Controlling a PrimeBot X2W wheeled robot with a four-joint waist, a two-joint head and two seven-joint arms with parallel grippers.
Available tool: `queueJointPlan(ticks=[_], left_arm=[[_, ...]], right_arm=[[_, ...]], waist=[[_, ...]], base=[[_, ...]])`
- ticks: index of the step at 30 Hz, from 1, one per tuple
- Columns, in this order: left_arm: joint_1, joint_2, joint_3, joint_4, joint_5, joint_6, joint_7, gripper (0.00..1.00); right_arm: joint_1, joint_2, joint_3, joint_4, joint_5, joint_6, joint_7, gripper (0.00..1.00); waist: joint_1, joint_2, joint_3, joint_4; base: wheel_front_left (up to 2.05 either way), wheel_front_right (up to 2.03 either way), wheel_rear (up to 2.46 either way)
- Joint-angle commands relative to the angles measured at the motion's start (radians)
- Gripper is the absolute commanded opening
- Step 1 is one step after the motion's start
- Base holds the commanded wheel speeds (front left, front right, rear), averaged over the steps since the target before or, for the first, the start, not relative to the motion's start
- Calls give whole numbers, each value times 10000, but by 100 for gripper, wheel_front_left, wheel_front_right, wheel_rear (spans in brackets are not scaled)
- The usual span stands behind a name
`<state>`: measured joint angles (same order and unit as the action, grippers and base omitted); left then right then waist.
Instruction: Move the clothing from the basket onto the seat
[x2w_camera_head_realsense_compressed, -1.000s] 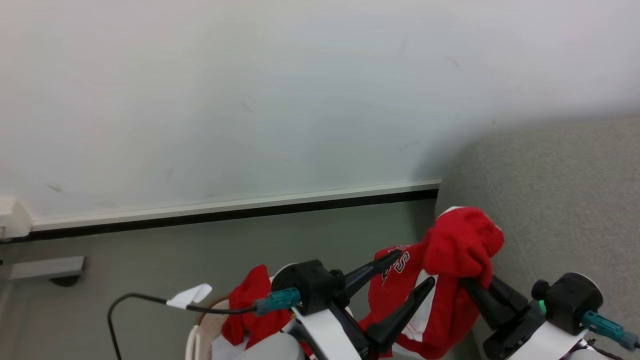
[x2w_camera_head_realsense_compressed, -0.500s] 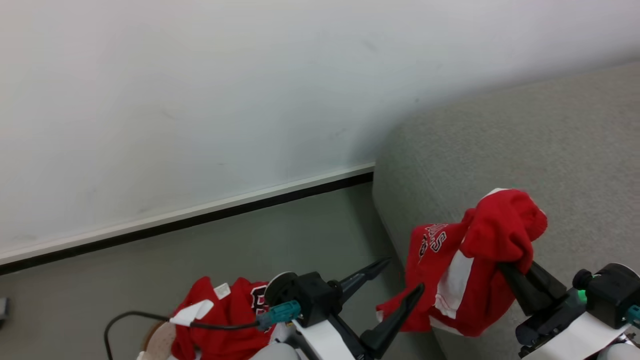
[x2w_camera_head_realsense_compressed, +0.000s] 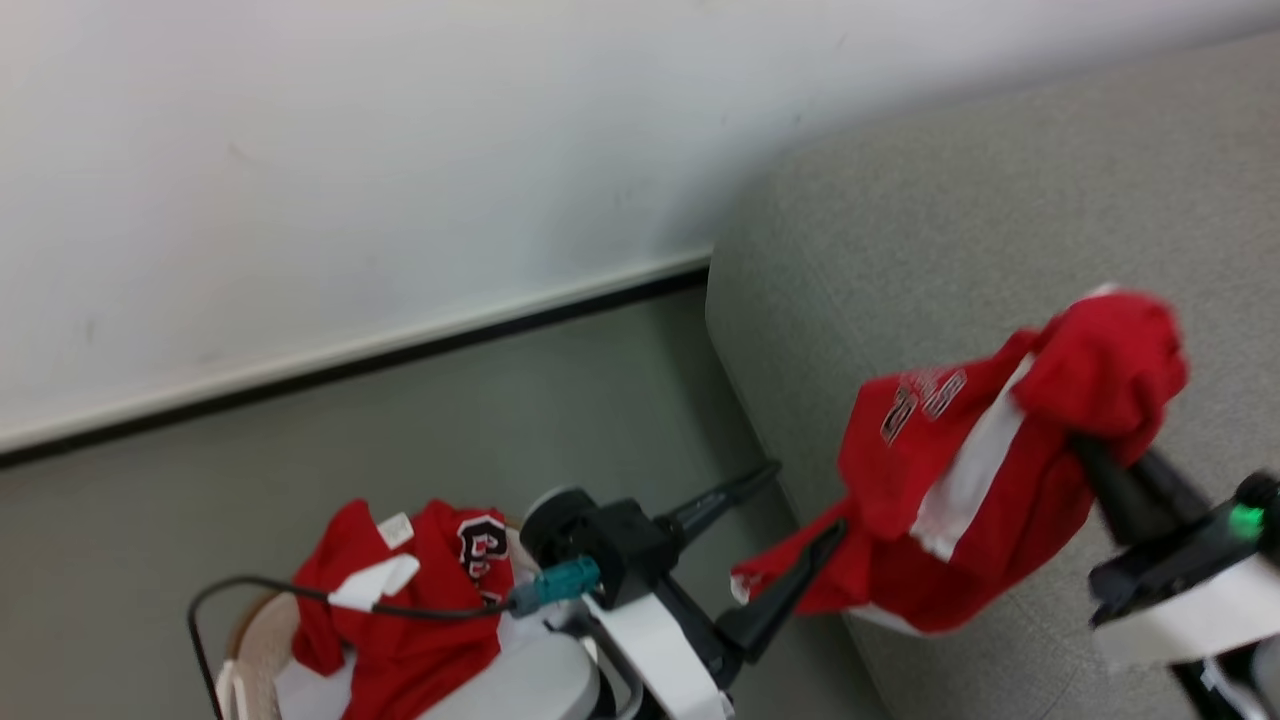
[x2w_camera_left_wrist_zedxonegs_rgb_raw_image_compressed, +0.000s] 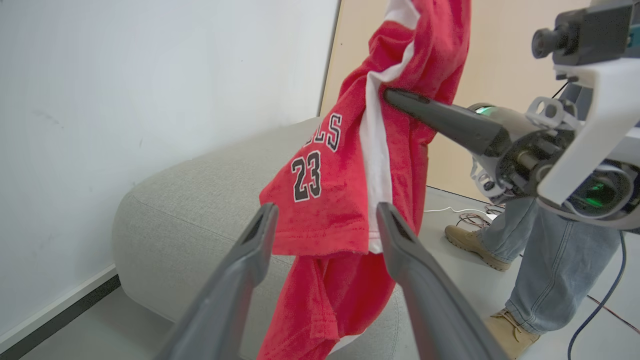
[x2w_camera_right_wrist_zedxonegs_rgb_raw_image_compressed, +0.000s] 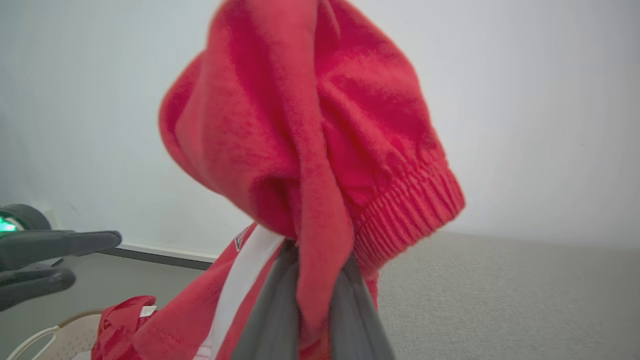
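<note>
Head view: right claw (x2w_camera_head_realsense_compressed: 1088, 452) clamped on red garment (x2w_camera_head_realsense_compressed: 960, 480), which hangs at sofa (x2w_camera_head_realsense_compressed: 1000, 230) edge; left claw (x2w_camera_head_realsense_compressed: 805, 500) wide, empty, just beside its hem. Second garment (x2w_camera_head_realsense_compressed: 400, 620) lies in basket (x2w_camera_head_realsense_compressed: 240, 650). Left wrist: red garment hangs beyond spread fingers. Right wrist: fingers pinch a fold, ribbed band bunched above

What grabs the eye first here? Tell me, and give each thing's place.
A red garment with a white stripe and the number 23 hangs from the shut right gripper over the edge of the grey sofa. Another red piece lies in the basket at lower left; the open left gripper points toward the hanging one. In the left wrist view, a person's legs in jeans stand beyond the sofa.
</note>
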<state>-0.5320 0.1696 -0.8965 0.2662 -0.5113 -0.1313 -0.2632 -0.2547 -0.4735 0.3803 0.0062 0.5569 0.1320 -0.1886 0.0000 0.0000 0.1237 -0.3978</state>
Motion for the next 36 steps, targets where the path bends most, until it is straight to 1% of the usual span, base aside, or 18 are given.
queueJointPlan(ticks=[1, 4, 7, 10, 13, 16, 18, 22, 25, 28, 30, 36], left_arm=[[-369, 169, -11, -29, 99, 19, -21, 100], [-1166, 407, -110, -44, 109, 18, 6, 100], [-2027, 636, -176, -128, 156, 17, 62, 100], [-2744, 884, -111, -186, 168, 16, 98, 100], [-3302, 1014, -15, -214, 176, 16, 103, 100], [-3725, 1090, 67, -262, 197, 16, 83, 100], [-3886, 1108, 170, -272, 173, 15, 63, 100], [-4138, 1056, 393, -376, 105, 64, 23, 100], [-4084, 1098, 495, -422, 128, 119, 6, 100], [-3850, 1194, 637, -482, 48, 233, -10, 100], [-3667, 1279, 685, -536, -28, 282, 4, 100], [-3143, 1586, 827, -712, -156, 499, -7, 100]], right_arm=[[-426, 51, -366, 142, -159, -25, -25, 0], [-1177, 342, -1233, 438, -242, -23, 15, 0], [-2177, 489, -2184, 833, -480, -25, 33, 0], [-3302, 578, -3032, 1253, -656, -23, 145, 0], [-4557, 421, -3843, 1813, -791, -25, 481, 0], [-5953, 2, -4614, 2448, -1181, -25, 907, 0], [-6851, -215, -5112, 2847, -1368, -25, 1198, 0], [-8419, -849, -5973, 3708, -1875, -23, 1691, 0], [-9173, -1303, -6437, 4458, -2439, -25, 1793, 0], [-9481, -1470, -6916, 5326, -2948, -24, 1732, 0], [-9316, -1315, -7190, 5993, -3282, -25, 1616, 0], [-8606, -463, -8150, 8002, -4082, -25, 719, 0]], waist=[[0, 0, 953, 160], [0, 0, 2128, 411], [0, 0, 3287, 731], [0, 0, 4220, 1032], [0, 0, 4939, 1328], [0, 0, 5495, 1642], [0, 0, 5755, 1836], [0, 0, 6171, 2239], [0, 0, 6352, 2488], [0, 0, 6441, 2648], [0, 0, 6468, 2716], [0, 0, 6376, 2752]], base=[[0, 0, 0], [0, 0, 0], [0, 0, 0], [0, 0, 0], [0, 0, 0], [0, 0, 0], [0, 0, 0], [0, 0, 0], [0, 0, 0], [0, 0, 0], [0, 0, 0], [0, 0, 0]])
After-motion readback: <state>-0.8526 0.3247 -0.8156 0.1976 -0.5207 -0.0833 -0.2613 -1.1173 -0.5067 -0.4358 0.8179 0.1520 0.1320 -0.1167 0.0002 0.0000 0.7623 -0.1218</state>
